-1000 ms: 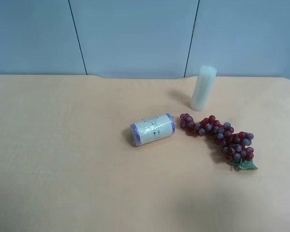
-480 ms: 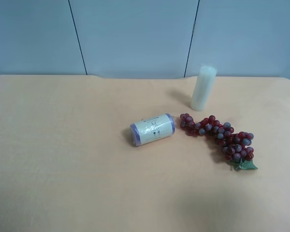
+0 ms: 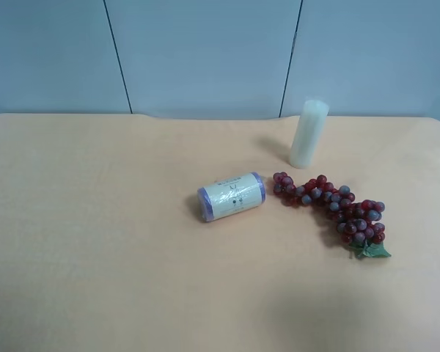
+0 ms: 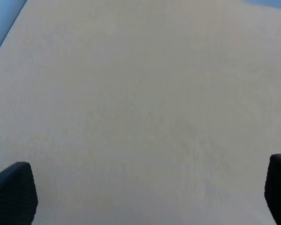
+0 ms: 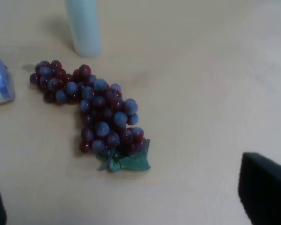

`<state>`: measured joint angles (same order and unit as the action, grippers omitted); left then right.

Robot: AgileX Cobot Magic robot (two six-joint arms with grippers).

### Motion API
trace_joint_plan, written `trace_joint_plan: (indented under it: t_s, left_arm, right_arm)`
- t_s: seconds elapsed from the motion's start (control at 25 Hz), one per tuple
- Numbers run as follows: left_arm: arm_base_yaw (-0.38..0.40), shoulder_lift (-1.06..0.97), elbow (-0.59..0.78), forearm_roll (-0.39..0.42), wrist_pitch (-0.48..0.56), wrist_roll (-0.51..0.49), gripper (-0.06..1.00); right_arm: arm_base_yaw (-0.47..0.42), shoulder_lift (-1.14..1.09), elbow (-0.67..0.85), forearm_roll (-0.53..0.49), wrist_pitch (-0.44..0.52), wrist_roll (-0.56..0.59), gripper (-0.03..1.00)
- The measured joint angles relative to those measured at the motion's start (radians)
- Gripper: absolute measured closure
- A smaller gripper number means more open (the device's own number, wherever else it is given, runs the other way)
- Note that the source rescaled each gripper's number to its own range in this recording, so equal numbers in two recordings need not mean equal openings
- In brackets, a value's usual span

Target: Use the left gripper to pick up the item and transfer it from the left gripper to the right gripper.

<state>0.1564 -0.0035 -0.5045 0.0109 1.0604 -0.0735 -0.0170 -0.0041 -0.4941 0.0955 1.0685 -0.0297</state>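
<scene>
The bunch of dark red and purple grapes [image 3: 336,209] with a small green leaf lies on the tan table, right of centre in the exterior high view. It also shows in the right wrist view [image 5: 97,110], leaf end nearest the camera. My right gripper [image 5: 131,206] is open above the table, its black fingertips [image 5: 264,190] at the picture's edges, well apart from the grapes. My left gripper [image 4: 145,197] is open over bare table, its fingertips [image 4: 14,192] spread wide. Neither arm shows in the exterior high view.
A purple-ended wrapped roll [image 3: 231,196] lies just left of the grapes, its end also in the right wrist view [image 5: 0,84]. A pale upright candle [image 3: 309,133] stands behind the grapes and also shows in the right wrist view [image 5: 84,26]. Blue wall panels back the table [image 3: 95,242].
</scene>
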Motion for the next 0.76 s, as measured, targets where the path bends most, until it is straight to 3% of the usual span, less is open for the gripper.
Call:
trace_joint_plan:
  t_s: [0.76]
  left_arm:
    - [0.000,0.000,0.000,0.000,0.000,0.000,-0.06]
  right_arm:
    - [0.000,0.000,0.000,0.000,0.000,0.000,-0.03]
